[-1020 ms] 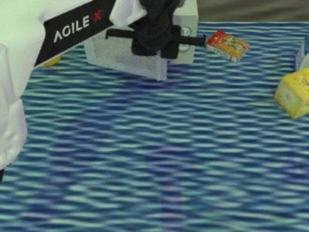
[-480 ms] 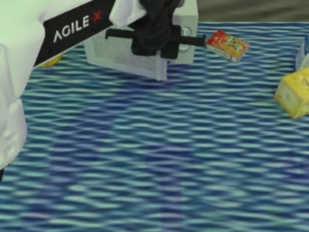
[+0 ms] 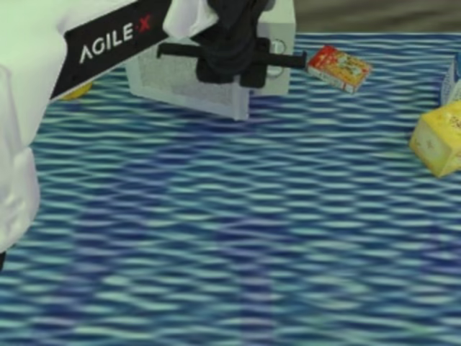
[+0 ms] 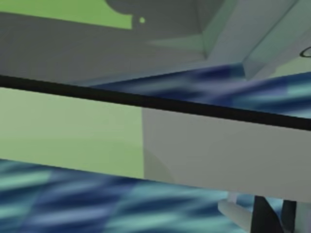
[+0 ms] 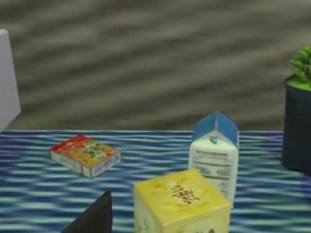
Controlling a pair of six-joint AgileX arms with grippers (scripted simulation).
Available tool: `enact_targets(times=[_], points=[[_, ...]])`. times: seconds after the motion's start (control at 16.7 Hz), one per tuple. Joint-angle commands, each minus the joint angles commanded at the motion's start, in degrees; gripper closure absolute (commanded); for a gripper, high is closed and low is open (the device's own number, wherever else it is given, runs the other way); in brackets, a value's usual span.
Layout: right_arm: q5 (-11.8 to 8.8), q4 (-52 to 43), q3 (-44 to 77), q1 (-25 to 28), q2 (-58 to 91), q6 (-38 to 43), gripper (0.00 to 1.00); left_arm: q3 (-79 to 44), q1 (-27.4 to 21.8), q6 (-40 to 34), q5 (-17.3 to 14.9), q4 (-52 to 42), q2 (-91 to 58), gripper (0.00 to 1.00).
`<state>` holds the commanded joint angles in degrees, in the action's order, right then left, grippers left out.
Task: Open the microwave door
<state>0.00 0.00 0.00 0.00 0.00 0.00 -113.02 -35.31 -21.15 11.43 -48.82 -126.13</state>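
Our left gripper (image 3: 234, 54) hangs dark over the front of the microwave (image 3: 277, 21) at the far left-centre of the table; whether it is released or clenched we cannot tell, since its own body covers the fingers from above and the left wrist view shows only grey panels and a dark edge close up. We see the microwave door (image 3: 184, 83) swung partly out from the oven, its speckled mesh window facing the near side, its free edge just under the gripper. We reach in from the left with the white arm (image 3: 108, 36), its black band slanting across the door's upper left.

Nothing else stands in the way. To the right of the oven lies a red box (image 3: 339, 68), flat and tilted. Well apart, at the right edge, sit a yellow box (image 3: 438, 137), a blue-topped milk carton (image 5: 215, 155) behind it, and a potted plant (image 5: 297, 121) farther right.

We see the blue rippled tablecloth (image 3: 238, 245) covering the table, and a grey-brown wall (image 5: 146, 58) behind.
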Motion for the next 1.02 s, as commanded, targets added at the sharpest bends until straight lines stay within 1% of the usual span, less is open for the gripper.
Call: enact_targets(times=[0.12,0.54,1.02], points=[[0.00,0.00,0.00,0.00,0.00,0.00,0.00,0.85,0.14,0.63,-0.27,0.47,0.62,1.00],[0.00,0.00,0.00,0.00,0.00,0.00,0.00,8.98,1.36,6.35,-2.90,4.40,5.85,1.00],[0.00,0.00,0.00,0.00,0.00,0.00,0.00,9.03,1.37,6.38,-2.92,4.42,5.87,1.00]])
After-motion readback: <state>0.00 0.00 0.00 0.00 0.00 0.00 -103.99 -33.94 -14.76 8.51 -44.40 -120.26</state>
